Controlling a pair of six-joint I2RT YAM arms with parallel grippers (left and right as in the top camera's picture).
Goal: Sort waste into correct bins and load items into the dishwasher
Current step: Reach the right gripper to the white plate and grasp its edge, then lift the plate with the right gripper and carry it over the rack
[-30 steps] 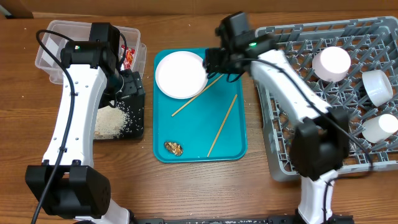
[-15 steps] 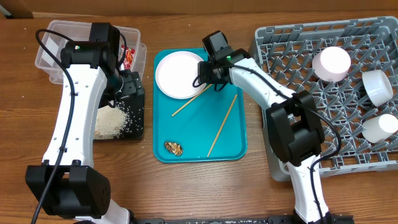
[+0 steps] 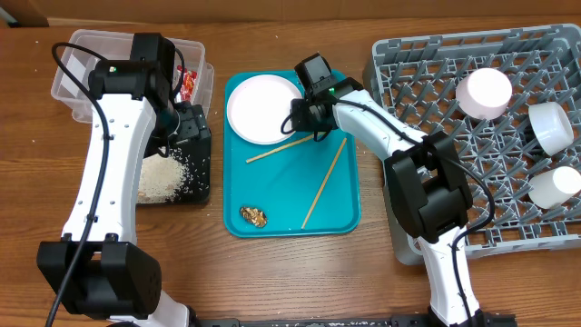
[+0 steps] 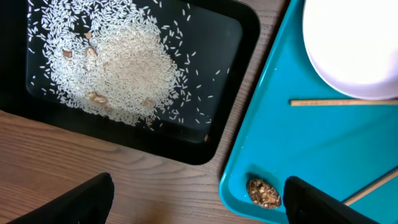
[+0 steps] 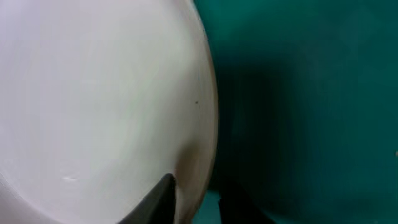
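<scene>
A round white plate (image 3: 259, 109) lies at the back of the teal serving tray (image 3: 345, 213). My right gripper (image 3: 303, 114) is at the plate's right rim. In the right wrist view its fingers (image 5: 202, 202) are closing on the rim of the plate (image 5: 93, 93), one above and one below. Two chopsticks (image 3: 281, 148) (image 3: 325, 182) and a brown food scrap (image 3: 253, 215) lie on the teal tray. My left gripper (image 4: 199, 205) is open and empty over the black tray's (image 4: 249, 37) near edge. Rice (image 4: 118, 68) lies in that tray.
A clear tub (image 3: 73, 77) at the back left holds a red wrapper (image 3: 188, 82). The grey dish rack (image 3: 427, 218) at the right holds an upturned cup (image 3: 484, 93) and two white bowls (image 3: 552, 125) (image 3: 554, 186). The left arm stands over the black tray (image 3: 205, 193).
My right gripper has moved down to the plate's right rim and settled on it. The upper chopstick has swung flatter. The left arm has not moved.
</scene>
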